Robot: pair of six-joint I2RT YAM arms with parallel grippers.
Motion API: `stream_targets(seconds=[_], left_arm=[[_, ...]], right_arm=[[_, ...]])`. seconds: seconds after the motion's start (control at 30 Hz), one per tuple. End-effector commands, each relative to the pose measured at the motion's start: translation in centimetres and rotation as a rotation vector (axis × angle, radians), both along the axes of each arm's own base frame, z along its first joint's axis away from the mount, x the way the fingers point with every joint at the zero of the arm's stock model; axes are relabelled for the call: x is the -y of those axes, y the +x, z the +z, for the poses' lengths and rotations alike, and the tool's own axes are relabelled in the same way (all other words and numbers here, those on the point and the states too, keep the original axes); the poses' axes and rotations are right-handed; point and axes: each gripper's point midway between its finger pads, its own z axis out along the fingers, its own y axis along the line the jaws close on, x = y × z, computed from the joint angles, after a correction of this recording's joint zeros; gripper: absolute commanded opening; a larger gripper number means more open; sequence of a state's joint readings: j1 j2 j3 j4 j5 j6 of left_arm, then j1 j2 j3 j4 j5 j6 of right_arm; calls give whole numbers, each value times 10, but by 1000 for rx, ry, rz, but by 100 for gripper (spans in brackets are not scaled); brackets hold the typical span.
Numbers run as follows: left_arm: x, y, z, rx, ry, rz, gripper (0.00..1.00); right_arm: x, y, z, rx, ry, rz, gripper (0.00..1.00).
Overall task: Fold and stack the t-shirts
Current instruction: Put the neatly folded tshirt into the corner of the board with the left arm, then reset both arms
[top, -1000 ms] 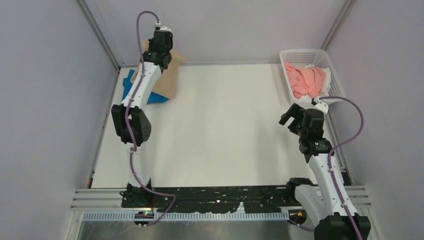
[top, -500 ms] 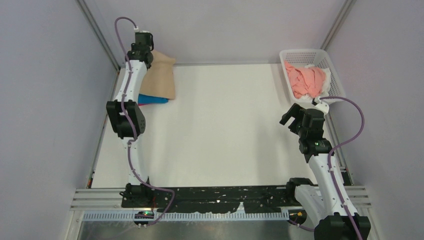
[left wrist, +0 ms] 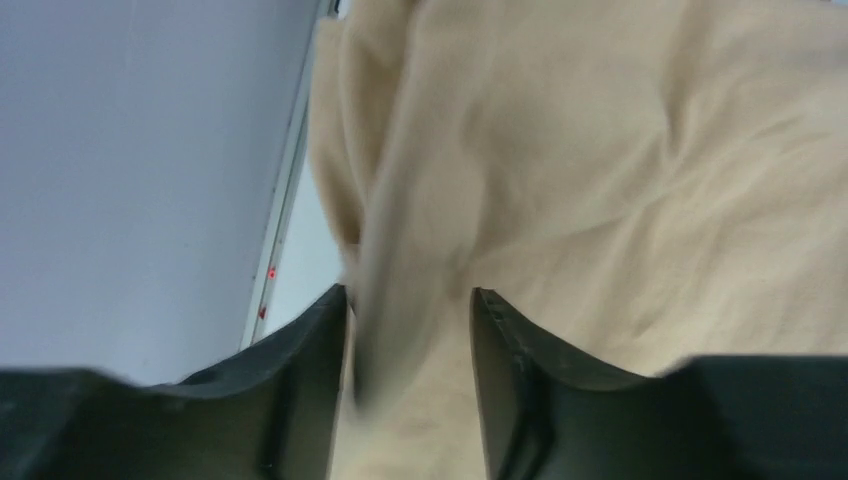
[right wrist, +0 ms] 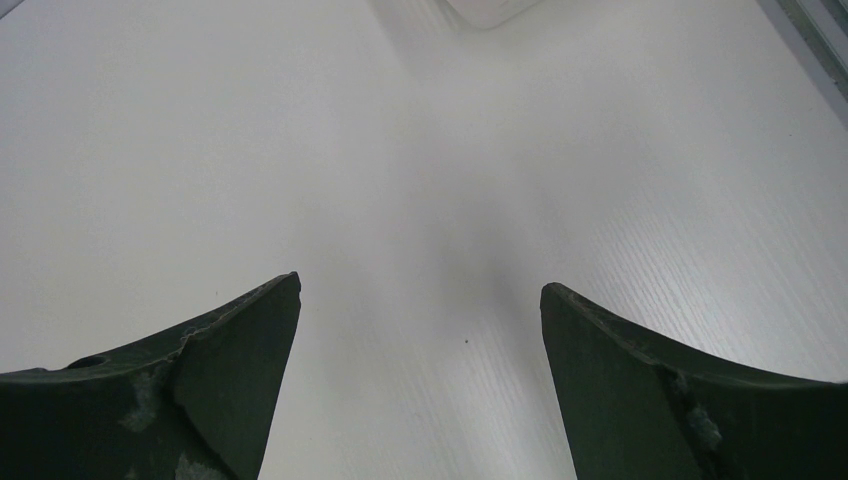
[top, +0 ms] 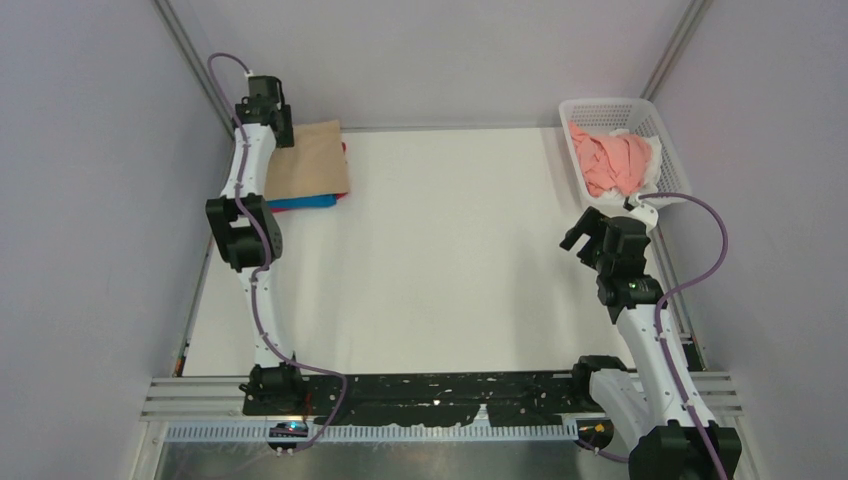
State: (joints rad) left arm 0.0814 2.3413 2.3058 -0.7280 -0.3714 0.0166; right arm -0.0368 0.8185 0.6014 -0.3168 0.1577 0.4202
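A folded tan t-shirt (top: 310, 160) lies on top of a blue t-shirt (top: 300, 203) at the table's far left corner, with a thin magenta edge (top: 345, 150) showing on the right. My left gripper (top: 278, 132) hovers at the tan shirt's far left edge. In the left wrist view the tan cloth (left wrist: 620, 150) fills the upper right of the frame. The left gripper (left wrist: 408, 295) has its jaws apart, and a blurred loose fold hangs between them. A salmon-pink t-shirt (top: 612, 160) and a white one (top: 655, 158) sit in the basket. My right gripper (top: 580, 232) (right wrist: 420, 290) is open over bare table.
The white mesh basket (top: 610, 103) stands at the far right corner, just beyond the right gripper. Grey walls and metal rails close in the table on the left, back and right. The white tabletop (top: 450, 260) lies between the arms.
My left arm swung left and down, laying the tan shirt flat on the stack. Its jaws have come apart from the cloth. The right arm has not moved.
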Motion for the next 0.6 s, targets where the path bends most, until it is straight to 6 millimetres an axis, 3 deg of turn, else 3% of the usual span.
stream_targets(seconds=[0.0,0.03,0.3,0.47,0.57], left_arm=[[-13,1,27,77,-29,62,96],[-15,-2,29,80,-40,77,99],[3,-13,50,129,-208,74,100],[40,-41,109,230,-381,37,100],[71,-72,134,335,-462,30,100]], right_arm=[[7,4,11,35,-22,-25,95],[7,4,11,35,-23,-23,95],[6,3,15,41,-18,-21,95],[4,2,22,63,-11,-17,95],[-1,-4,23,68,6,8,95]])
